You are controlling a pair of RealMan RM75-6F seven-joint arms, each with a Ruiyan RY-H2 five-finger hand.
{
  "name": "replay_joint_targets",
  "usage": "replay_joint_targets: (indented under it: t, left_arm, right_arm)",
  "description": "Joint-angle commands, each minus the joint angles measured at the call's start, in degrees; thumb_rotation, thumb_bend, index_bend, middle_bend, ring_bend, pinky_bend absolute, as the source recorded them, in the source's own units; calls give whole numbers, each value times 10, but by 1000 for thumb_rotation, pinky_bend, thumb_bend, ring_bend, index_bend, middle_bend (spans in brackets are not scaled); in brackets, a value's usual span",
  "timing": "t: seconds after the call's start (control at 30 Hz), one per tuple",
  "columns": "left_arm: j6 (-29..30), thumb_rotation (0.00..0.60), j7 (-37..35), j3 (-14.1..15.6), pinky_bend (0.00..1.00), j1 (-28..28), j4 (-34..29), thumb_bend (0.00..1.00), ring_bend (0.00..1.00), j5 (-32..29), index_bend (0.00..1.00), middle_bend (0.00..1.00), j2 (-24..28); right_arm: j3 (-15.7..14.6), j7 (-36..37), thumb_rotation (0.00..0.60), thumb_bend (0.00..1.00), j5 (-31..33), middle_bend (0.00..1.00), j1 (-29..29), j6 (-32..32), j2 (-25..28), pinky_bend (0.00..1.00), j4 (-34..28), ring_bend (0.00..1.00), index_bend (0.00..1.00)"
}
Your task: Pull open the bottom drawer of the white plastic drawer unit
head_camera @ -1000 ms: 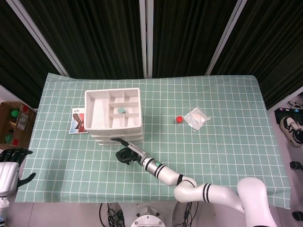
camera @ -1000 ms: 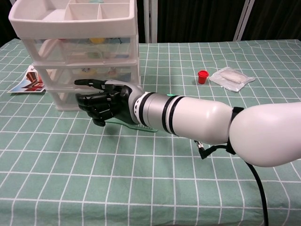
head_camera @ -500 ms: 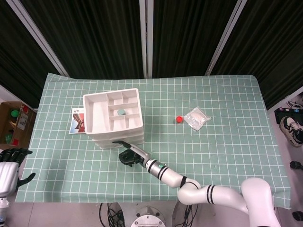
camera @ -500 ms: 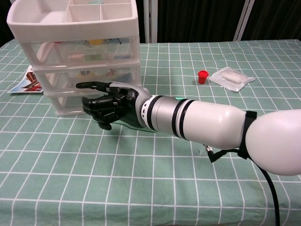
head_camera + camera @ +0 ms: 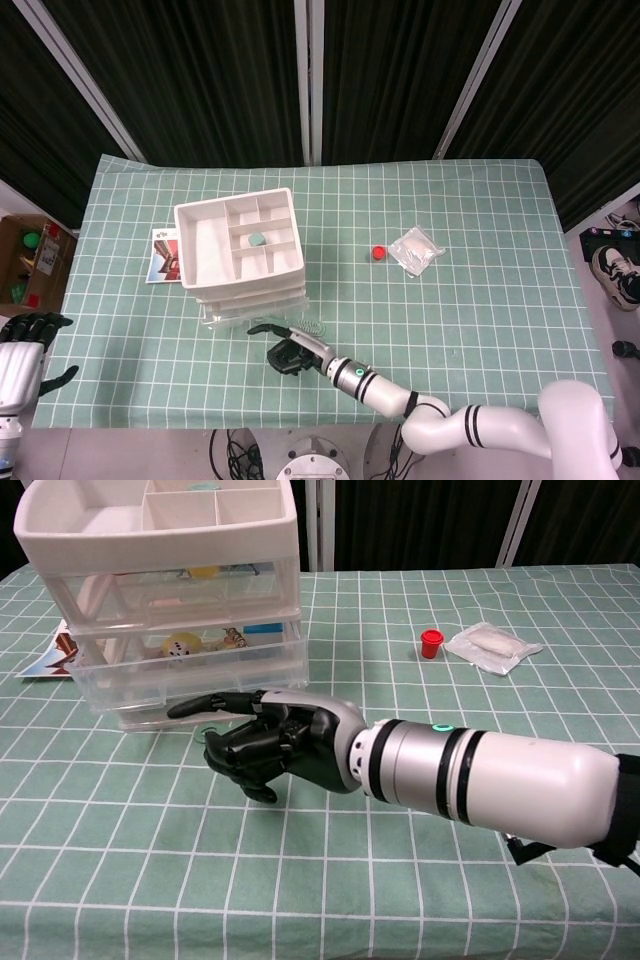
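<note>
right hand [image 5: 275,750] fingers curled, drawn back nearer the camera from drawer unit [image 5: 160,590]; actual grip cannot be told | middle drawer [image 5: 190,680] now slid out at unit's front, judged partly open | left hand [image 5: 30,345] idle, fingers apart, well left of unit

White drawer unit [image 5: 240,245], green white-grid tablecloth [image 5: 470,260], red cap [image 5: 378,253], black hand [image 5: 275,750]

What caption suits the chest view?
Right robot hand at the front of the white plastic drawer unit, a lower drawer slid partly out.
</note>
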Motion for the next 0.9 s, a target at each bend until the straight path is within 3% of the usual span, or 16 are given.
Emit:
replay_joint_targets:
  t: [0.03, 0.17, 0.33, 0.63, 0.9]
  left_arm:
    - [1, 600, 0, 0, 204, 0, 0, 58, 210, 1, 299, 267, 0]
    - [3, 600, 2, -1, 204, 0, -3, 58, 210, 2, 299, 267, 2]
    - [4, 600, 5, -3, 204, -1, -7, 58, 210, 2, 299, 267, 2]
    - [0, 600, 16, -4, 204, -5, -16, 57, 210, 2, 299, 267, 4]
    - [-4, 600, 17, -5, 204, -7, -18, 58, 210, -1, 299, 267, 6]
  right_arm:
    - [-26, -58, 600, 577, -38, 747, -12, 34, 32, 820, -24, 792, 148]
    - [-50, -155, 600, 577, -83, 744, -19, 75, 82, 820, -61, 792, 116]
    - [-44, -278, 600, 574, -86, 744, -18, 101, 141, 820, -109, 797, 103]
    - [-10, -413, 600, 568, 34, 746, 16, 64, 164, 824, -125, 801, 93]
    - [5, -456, 600, 569, 110, 748, 41, 59, 134, 825, -87, 802, 92]
